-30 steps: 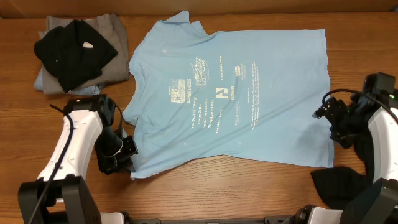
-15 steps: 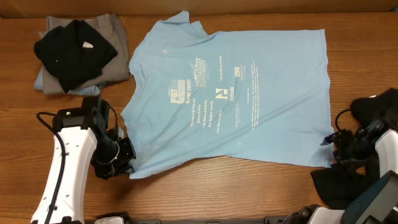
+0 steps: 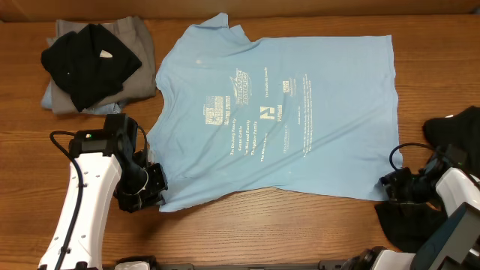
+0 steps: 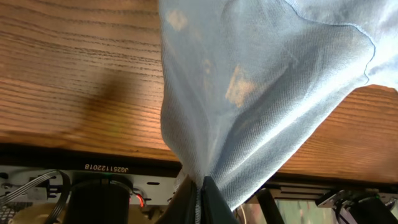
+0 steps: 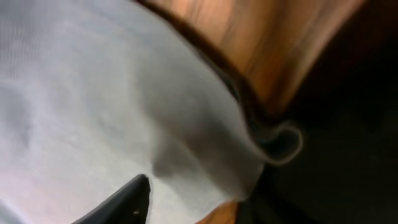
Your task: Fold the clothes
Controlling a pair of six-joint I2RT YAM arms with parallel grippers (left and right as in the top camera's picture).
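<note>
Wooden table [image 3: 300,229]: brown, strong grain, fills overhead view. Tan strip [image 3: 322,6] along table's far edge. Under table's near edge: dark rail [image 4: 37,158] with white printed code J0251122018 [image 4: 106,167]. Below rail: grey ribbon cable [image 4: 25,182], small red light [image 4: 142,200].

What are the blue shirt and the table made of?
The blue shirt looks like thin, soft knit cloth, maybe cotton: matte, wrinkly, with a fine weave up close. The table looks like wood with a smooth finish: brown with dark grain lines.

Right fingers [image 5: 127,198] moved down to T-shirt [image 3: 300,112] lower-right corner, apparently touching cloth.
</note>
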